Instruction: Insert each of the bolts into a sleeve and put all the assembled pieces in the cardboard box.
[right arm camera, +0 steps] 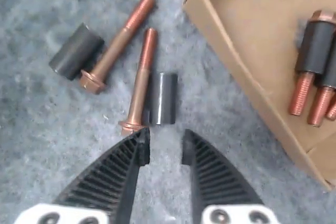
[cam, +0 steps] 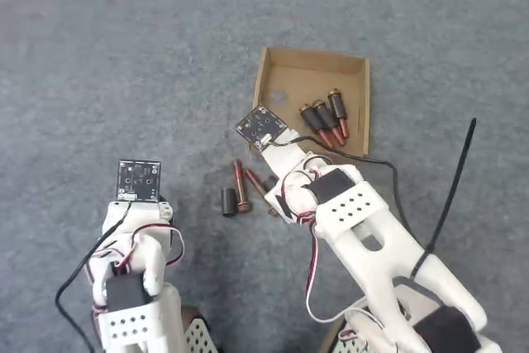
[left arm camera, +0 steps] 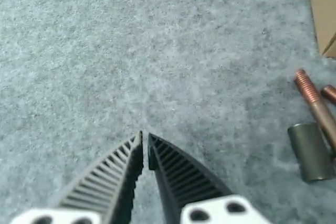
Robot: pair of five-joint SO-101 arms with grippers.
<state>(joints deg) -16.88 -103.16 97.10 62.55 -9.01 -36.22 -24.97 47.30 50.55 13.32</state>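
claw (right arm camera: 163,148), right arm: slightly open, empty. sleeve (right arm camera: 161,99) just ahead of its tips to be gripped squarely, neighbouring bolt (right arm camera: 140,85) avoided.

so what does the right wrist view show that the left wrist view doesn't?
Right wrist only: the right gripper, open, just short of a second sleeve, and the assembled pieces lying in the cardboard box.
Left wrist only: the left gripper, shut, over bare carpet.
Both: the first sleeve, the long bolt beside it, the second bolt (just its tip in the left wrist view), and part of the box.
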